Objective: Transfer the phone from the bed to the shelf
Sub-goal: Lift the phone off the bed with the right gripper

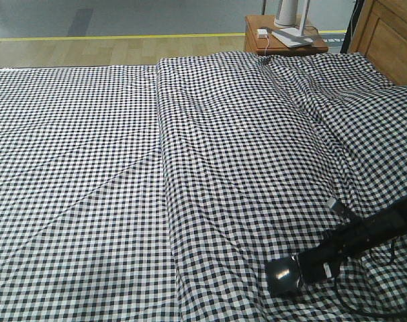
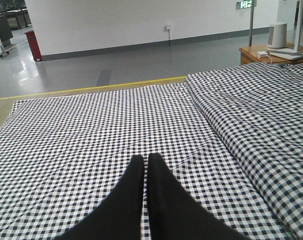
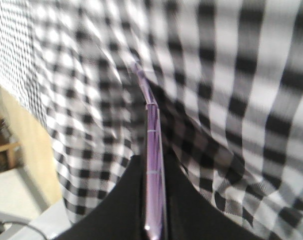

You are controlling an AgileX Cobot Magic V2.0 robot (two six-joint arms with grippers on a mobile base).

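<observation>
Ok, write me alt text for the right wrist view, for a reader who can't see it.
The right gripper, black, clamps a slim phone seen edge-on, its purplish rim running up the middle of the picture. Close behind and blurred is the black-and-white check fabric of the bed; a patch of pale floor shows at lower left.

Room setting. A white wall [image 2: 116,20] with a dark skirting board [image 2: 116,50] and a socket [image 2: 168,27] bounds a glossy grey floor [image 2: 116,70]. A yellow line [image 2: 91,87] edges a pale wood strip [image 1: 123,50]. A red bin [image 2: 32,45] stands far left. A brown bedside table [image 2: 249,55] carrying a white appliance [image 2: 277,35] stands far right.
</observation>
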